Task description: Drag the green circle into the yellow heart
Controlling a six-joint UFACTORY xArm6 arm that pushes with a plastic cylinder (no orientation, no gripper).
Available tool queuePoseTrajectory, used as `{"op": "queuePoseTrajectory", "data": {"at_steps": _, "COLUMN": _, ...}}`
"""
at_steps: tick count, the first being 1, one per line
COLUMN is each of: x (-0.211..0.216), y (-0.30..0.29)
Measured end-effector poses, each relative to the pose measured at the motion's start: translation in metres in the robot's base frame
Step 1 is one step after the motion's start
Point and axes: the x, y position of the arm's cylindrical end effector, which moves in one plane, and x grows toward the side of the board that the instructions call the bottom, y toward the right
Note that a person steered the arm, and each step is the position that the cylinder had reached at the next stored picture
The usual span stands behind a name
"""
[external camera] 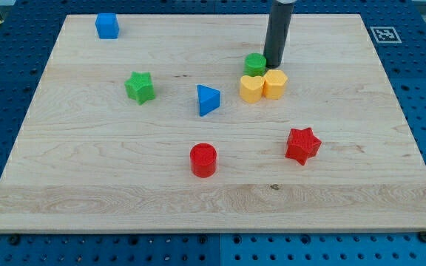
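My tip (274,65), a bare rod with no claw, sat at the green circle's (254,64) three o'clock. Yellow heart (251,88) touched at six; best to nudge gently downward.

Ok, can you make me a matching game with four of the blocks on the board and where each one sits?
Blocks:
1. blue cube
2. red star
3. green circle
4. blue triangle

Places:
A. near the middle of the wooden board
B. right beside my tip, touching the yellow heart
C. the view's top left corner
D. toward the view's lower right

Pairs: 1-C, 2-D, 3-B, 4-A
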Motion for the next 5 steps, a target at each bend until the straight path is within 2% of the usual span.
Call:
{"op": "queuePoseTrajectory", "data": {"at_steps": 2, "x": -0.024, "y": -0.004}}
{"op": "queuePoseTrajectory", "data": {"at_steps": 4, "x": -0.014, "y": -0.023}}
{"op": "queuePoseTrajectory", "data": {"at_steps": 5, "x": 0.020, "y": -0.023}}
